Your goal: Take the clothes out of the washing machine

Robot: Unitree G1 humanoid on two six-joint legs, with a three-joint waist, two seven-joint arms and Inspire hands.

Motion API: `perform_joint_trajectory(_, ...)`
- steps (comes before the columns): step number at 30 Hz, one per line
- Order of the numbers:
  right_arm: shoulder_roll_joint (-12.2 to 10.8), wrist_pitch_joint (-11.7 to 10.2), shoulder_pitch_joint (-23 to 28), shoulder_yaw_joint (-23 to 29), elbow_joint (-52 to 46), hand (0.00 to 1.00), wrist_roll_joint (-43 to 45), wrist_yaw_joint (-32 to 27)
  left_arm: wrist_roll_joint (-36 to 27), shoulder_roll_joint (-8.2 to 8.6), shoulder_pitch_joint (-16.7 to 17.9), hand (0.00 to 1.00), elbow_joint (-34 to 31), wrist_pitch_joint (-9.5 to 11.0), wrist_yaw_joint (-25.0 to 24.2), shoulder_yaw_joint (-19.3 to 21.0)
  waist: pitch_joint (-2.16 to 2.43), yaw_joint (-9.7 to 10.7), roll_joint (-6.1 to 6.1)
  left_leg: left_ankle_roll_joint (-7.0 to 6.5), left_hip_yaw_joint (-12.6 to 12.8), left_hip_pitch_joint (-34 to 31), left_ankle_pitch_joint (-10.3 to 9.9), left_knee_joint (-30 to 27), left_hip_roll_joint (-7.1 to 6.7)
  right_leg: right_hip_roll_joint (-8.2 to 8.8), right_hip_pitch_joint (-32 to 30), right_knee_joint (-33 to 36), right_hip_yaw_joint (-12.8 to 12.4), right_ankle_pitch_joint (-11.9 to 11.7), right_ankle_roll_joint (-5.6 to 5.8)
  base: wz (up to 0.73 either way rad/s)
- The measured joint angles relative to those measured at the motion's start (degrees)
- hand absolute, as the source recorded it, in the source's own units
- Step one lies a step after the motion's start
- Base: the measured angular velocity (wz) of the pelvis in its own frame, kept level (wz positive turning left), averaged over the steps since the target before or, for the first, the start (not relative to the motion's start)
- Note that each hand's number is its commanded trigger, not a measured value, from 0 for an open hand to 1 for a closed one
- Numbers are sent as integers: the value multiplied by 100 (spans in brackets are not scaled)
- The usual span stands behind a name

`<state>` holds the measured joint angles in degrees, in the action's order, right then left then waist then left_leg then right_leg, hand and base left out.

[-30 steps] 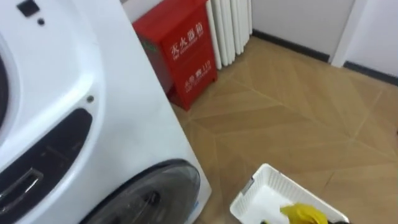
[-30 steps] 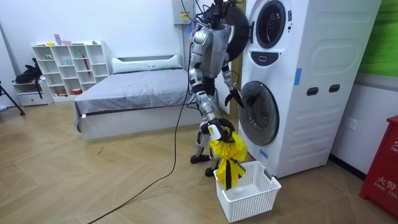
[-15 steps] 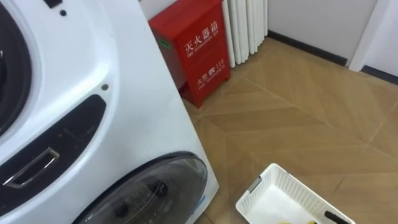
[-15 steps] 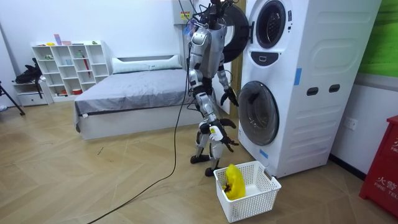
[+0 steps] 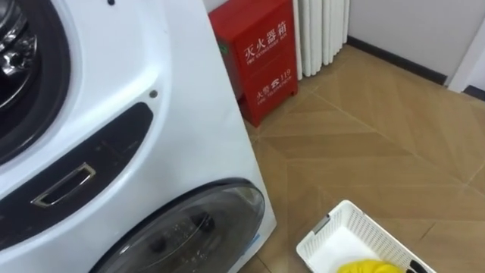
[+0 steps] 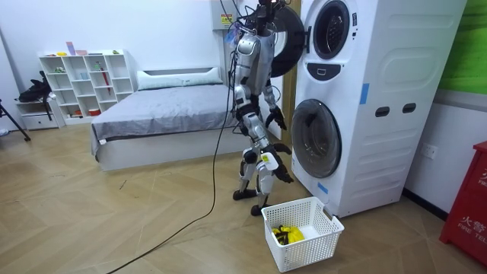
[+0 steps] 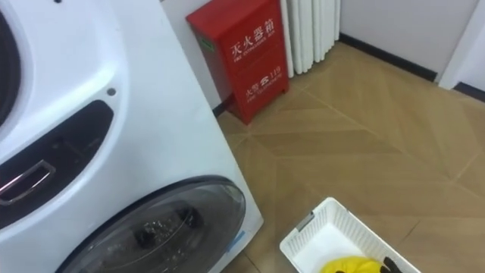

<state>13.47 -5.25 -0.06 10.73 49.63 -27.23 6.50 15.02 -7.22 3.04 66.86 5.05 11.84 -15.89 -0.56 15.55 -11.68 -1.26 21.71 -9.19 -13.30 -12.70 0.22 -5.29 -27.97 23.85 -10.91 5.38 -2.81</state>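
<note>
- Room view: the robot is seen standing before the washing machine [image 6: 380, 91], with the basket [image 6: 304, 255] on the floor just beside its feet.
- The yellow garment [image 6: 289, 233] is found crumpled in the bottom of the basket; no long axis can be made out in the heap.
- The right hand [image 6: 272, 163] is held low, above the basket's near rim and apart from the garment. Its fingers are seen loose and nothing is held.
- The left hand [image 6: 276, 118] is raised higher, close to the closed lower door [image 6: 313, 148]; its fingers are open.
- Left eye view: the upper drum [image 5: 11, 45] is seen at the upper left. Its upper door [image 6: 288, 46] is shown swung open in the room view. Whether clothes remain inside cannot be told.
- Judgement: this garment is counted as delivered. The next reach is expected to turn on the drum lying up and to the robot's left of both hands, and the left hand is judged nearer to it.
</note>
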Motion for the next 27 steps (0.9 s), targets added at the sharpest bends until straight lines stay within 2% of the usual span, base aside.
perform_joint_trajectory(2, -15, -24, -57, -48, 152, 0, 4, -6, -165, -23, 50, 0, -3, 15, 1, 1, 16, -11, 74, 0, -11, 3, 0, -3, 2, 4, 16, -18, 18, -11, 15, 4)
perform_joint_trajectory(4, -16, -39, -61, -46, 263, 0, 3, -19, -176, -45, 82, 0, -2, 52, 5, 3, -5, -24, 134, 0, -57, 42, 0, -2, 6, 11, 77, -43, 57, -14, 12, 10)
perform_joint_trajectory(7, -18, -48, -10, -35, 354, 0, -2, -67, -181, -63, 187, 0, -61, 138, 59, 18, 4, -33, 188, 0, -181, 118, 0, 3, 35, 37, 239, -140, 185, -10, 1, 21)
perform_joint_trajectory(10, -12, -86, 33, -35, 513, 0, -186, -107, -183, -66, 190, 0, -78, 139, 69, 29, -15, -46, 256, 4, -415, 295, 5, 40, 47, 102, 521, -237, 414, 31, -17, 40)
perform_joint_trajectory(12, -15, -96, 124, -11, 621, 0, -404, -149, -169, -65, 222, 0, -138, 151, 97, 78, -7, -57, 321, 5, -666, 413, 5, 84, 66, 151, 778, -362, 641, 59, -29, 48)
perform_joint_trajectory(14, -20, -91, 223, 86, 645, 0, -423, -150, -141, -64, 374, 0, -287, 148, 109, 298, 37, -88, 379, 12, -806, 516, 8, 121, 80, 178, 952, -446, 799, 77, -63, 42)
perform_joint_trajectory(16, -25, -98, 328, 292, 726, 0, -450, -158, -97, -66, 453, 0, -344, 144, 131, 469, 43, -114, 446, 22, -935, 672, 14, 150, 89, 209, 1164, -522, 940, 103, -102, 41)
perform_joint_trajectory(18, -31, -39, 342, 420, 1099, 0, -529, -216, -75, -75, 471, 0, -333, 76, 167, 736, 51, -234, 623, 38, -963, 858, 27, 230, 100, 235, 1366, -569, 1078, 167, -121, 34)
perform_joint_trajectory(19, -37, -9, 364, 423, 1148, 0, -555, -227, -67, -72, 481, 0, -328, 51, 172, 813, 56, -276, 661, 40, -1021, 876, 28, 233, 107, 238, 1424, -618, 1126, 167, -123, 32)
perform_joint_trajectory(21, -122, 50, 424, 437, 1284, 0, -647, -274, 62, -73, 556, 0, -336, -30, 276, 1035, 101, -338, 837, 46, -1127, 905, 33, 239, 120, 257, 1541, -732, 1293, 167, -136, 38)
perform_joint_trajectory(23, -205, 79, 505, 430, 1295, 0, -649, -275, 96, -73, 585, 0, -337, -79, 409, 1138, 64, -418, 941, 62, -1205, 1012, 45, 289, 130, 264, 1697, -813, 1384, 170, -142, 30)
perform_joint_trajectory(27, -333, 120, 668, 267, 1557, 0, -666, -274, 77, -72, 718, 0, -327, -103, 563, 1170, 79, -689, 1136, 73, -1254, 1216, 47, 360, 196, 218, 2123, -1239, 1516, 83, -128, 21)
